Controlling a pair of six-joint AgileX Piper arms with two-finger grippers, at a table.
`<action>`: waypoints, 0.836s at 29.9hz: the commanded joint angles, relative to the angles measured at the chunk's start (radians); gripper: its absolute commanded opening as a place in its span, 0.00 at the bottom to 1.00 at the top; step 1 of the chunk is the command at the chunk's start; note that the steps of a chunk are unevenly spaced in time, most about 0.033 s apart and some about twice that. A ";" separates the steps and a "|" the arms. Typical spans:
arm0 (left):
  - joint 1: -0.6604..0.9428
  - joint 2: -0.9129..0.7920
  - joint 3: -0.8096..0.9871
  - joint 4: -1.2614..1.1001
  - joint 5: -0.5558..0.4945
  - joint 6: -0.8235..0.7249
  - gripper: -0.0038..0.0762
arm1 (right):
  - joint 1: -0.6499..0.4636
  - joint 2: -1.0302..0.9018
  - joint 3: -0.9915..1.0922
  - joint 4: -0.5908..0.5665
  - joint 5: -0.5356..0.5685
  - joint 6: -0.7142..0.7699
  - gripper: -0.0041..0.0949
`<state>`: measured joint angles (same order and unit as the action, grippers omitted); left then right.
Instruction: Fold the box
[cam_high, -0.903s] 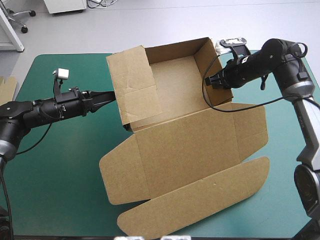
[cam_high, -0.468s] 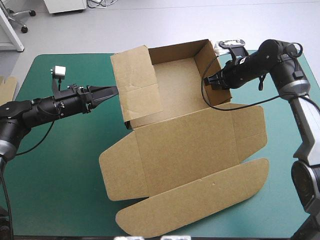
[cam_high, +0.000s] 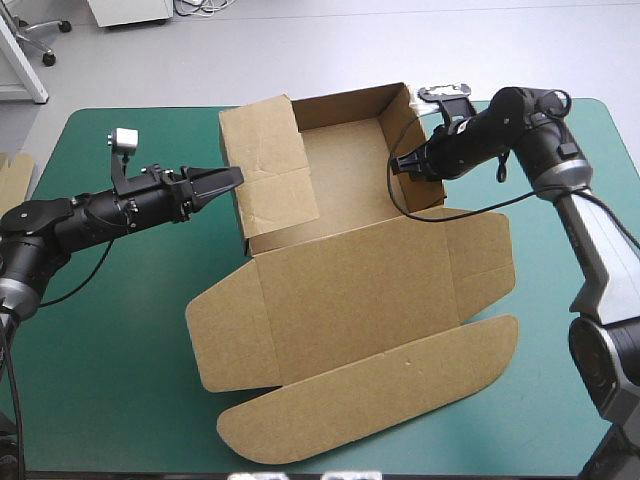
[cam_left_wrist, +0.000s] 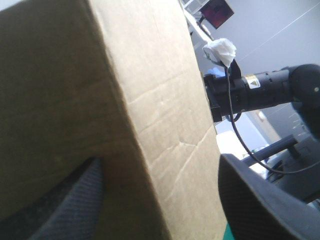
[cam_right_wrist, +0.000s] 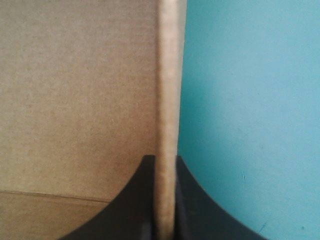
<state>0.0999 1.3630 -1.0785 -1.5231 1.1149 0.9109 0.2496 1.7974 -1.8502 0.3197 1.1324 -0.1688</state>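
At the table's left edge a strip of brown board (cam_high: 12, 178) lies off the teal-green cover (cam_high: 110, 340), well apart from the work.

The left gripper (cam_high: 226, 180) reaches in from the left, level with the box's left wall (cam_high: 268, 170). In its wrist view the two black fingers (cam_left_wrist: 70, 205) stand wide apart with that wall's near edge between them, straddling it without pinching. Whether either pad touches the board I cannot tell.

The box (cam_high: 350, 290) sits in the middle of the table as a half-made tray. The far wall (cam_high: 345, 102) is upright. The left wall rises taller than the others, with a crease across its middle, and its upper half is not turned down into the tray. The lid (cam_high: 370, 280) lies flat on the cover toward the near side, its side flaps and long near flap (cam_high: 370, 405) spread out.

The right gripper (cam_high: 400, 166) comes in from the far right and is clamped on the top edge of the right wall (cam_high: 420, 140). Its wrist view shows the board's edge squeezed between the all but closed fingers, holding that wall upright.

By my reading the raising of the walls is largely done. What remains is folding the left wall's upper panel over and tucking it inside, and probably securing the right side likewise.
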 joint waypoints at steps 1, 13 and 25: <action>-0.070 -0.033 -0.055 0.011 -0.074 -0.013 0.65 | 0.045 -0.042 -0.028 -0.031 -0.062 0.048 0.03; -0.159 -0.033 -0.100 0.314 -0.291 -0.148 0.64 | 0.067 -0.042 -0.028 -0.053 -0.074 0.104 0.03; -0.279 -0.031 -0.100 0.643 -0.520 -0.374 0.63 | 0.150 -0.042 -0.028 -0.128 -0.105 0.169 0.03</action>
<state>-0.1465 1.3630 -1.1444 -0.9128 0.6419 0.6098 0.3732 1.8117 -1.8475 0.1183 1.0856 0.0000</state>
